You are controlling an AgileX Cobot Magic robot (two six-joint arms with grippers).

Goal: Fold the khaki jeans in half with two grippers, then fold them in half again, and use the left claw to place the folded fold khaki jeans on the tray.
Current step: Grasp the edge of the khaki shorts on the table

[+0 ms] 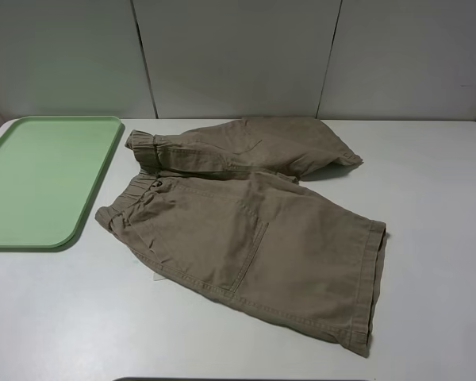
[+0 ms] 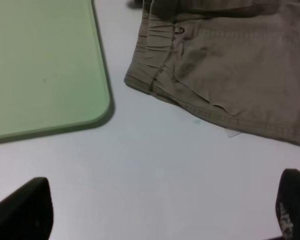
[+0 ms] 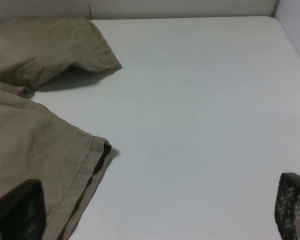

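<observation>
Left fingers (image 2: 20,210) and right fingers (image 3: 292,207) gape, grasping nothing; khaki jeans (image 1: 246,230) lie ahead of both, beside tray (image 1: 40,182).

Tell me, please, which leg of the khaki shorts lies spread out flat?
The near leg, the one with the patch pocket; the far leg is rumpled and bunched up.

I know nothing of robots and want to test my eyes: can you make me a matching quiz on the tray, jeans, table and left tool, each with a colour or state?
Things:
1. tray
2. jeans
3. table
4. left tool

Colour or state:
a. khaki, spread out
b. black, open
c. pale green
d. white

Pairs: 1-c, 2-a, 3-d, 4-b
</observation>
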